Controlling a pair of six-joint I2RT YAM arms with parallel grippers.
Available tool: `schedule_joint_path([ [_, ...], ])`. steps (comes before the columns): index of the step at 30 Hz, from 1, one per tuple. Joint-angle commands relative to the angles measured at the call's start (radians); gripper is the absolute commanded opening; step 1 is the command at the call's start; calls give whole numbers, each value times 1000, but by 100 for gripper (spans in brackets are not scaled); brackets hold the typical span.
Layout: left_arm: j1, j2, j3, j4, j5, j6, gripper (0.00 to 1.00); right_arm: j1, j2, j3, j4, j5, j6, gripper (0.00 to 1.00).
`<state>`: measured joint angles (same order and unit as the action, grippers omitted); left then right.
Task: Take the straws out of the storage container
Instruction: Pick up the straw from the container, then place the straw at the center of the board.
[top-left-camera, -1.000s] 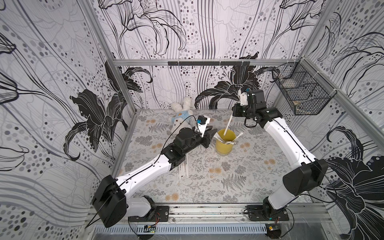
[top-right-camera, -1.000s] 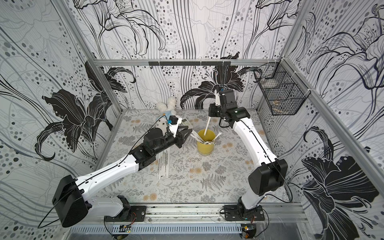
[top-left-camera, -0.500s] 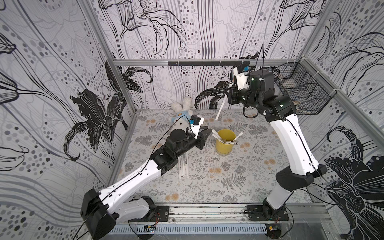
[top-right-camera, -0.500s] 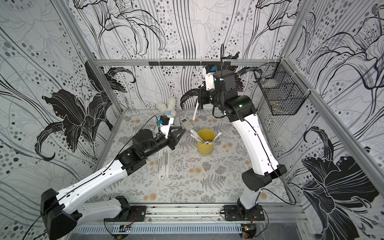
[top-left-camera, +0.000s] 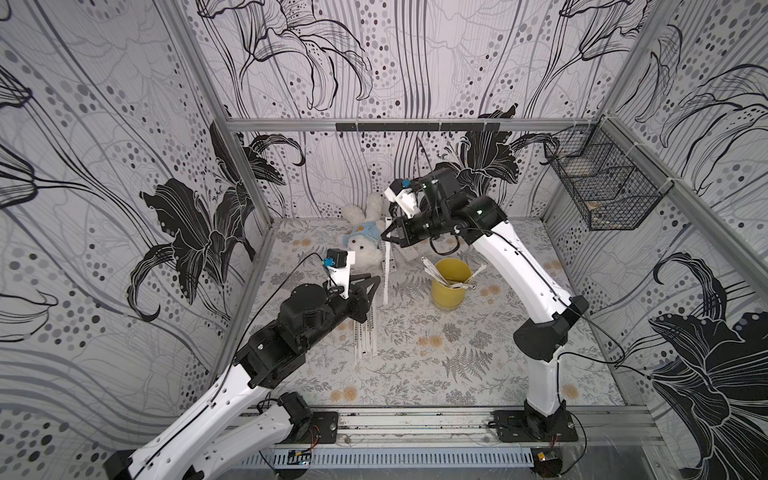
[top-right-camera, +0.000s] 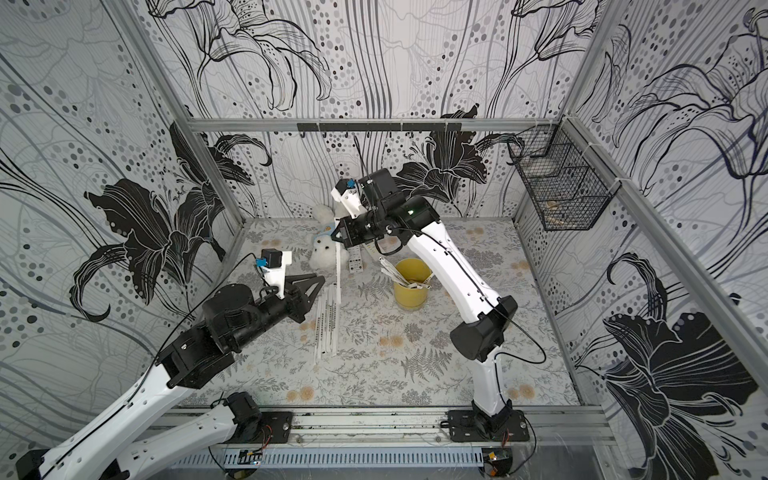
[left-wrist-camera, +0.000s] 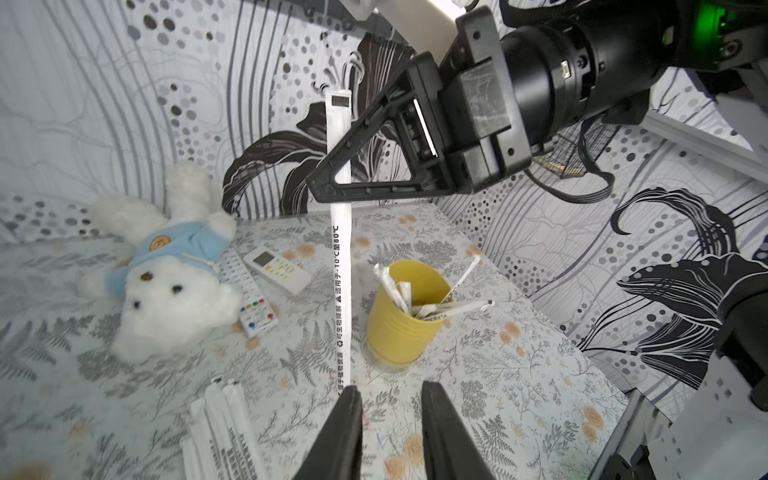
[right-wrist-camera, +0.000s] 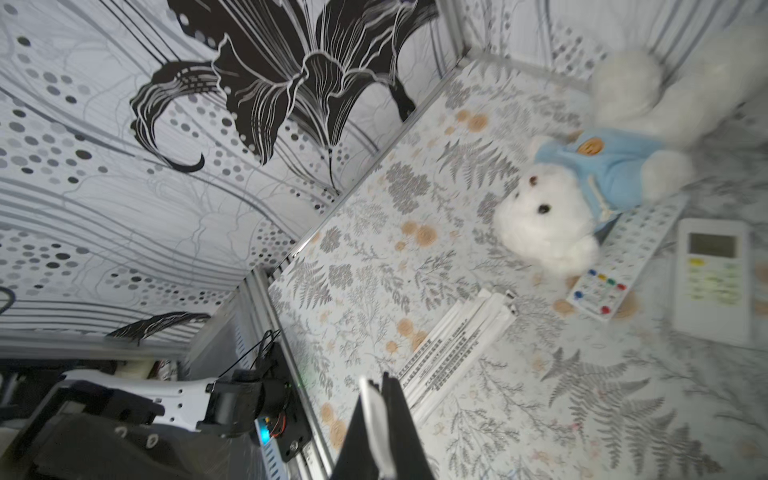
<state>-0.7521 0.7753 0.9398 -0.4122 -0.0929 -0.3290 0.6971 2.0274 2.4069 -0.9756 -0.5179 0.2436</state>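
Right gripper (left-wrist-camera: 318, 188) is clamped on one straw (left-wrist-camera: 343, 270), pinched near its top end, with a short stub and the dark seal above the jaws. The straw hangs plumb, clear of the cup (left-wrist-camera: 399, 328) and beside it. Its lower end is down by the left gripper (left-wrist-camera: 388, 390); can't tell if it touches a finger. Left jaws are apart, nothing between them

Other straws: a few remain in the cup (left-wrist-camera: 388, 284), leaning on the rim with ends poking over it. A pile (top-left-camera: 365, 336) lies flat on the table (top-left-camera: 478, 365), side by side, just beside the left gripper

Handling, my read:
- Paper-wrapped and near weightless. Stiff enough to hang straight from one end, but likely to kink if squeezed hard or levered against the rim
- Wrapper looks thin and smooth, so it can slide through the pads. The flat sealed end should give more bite than the round middle
- Take the cup straws by the part above the rim and pull along their lean, not sideways. The cup looks light and may tip or skate
- The leaning ones cross inside the cup, so one pull can drag a neighbour out
- There's a long free length below the pinch, so expect swing on quick moves; go gently over the pile
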Motion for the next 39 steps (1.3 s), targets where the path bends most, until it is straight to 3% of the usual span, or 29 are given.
schedule_joint_path([
  [1,-3,-21,-67,-126,-90,-100,30,24,80,-5,16,-116,34,4],
  [11,-3,-220,-299,-47,-211,-202,31,25,325,22,42,-226,121,5],
  [16,-2,-200,-333,-30,-199,-197,31,26,386,-32,103,-270,168,5],
  [23,-3,-192,-366,15,-179,-184,31,25,468,6,69,-201,168,8],
  [35,-1,-177,-364,39,-188,-166,31,18,537,-9,110,-191,194,11],
  [39,-1,-177,-357,38,-196,-162,31,10,553,-5,110,-183,195,18],
])
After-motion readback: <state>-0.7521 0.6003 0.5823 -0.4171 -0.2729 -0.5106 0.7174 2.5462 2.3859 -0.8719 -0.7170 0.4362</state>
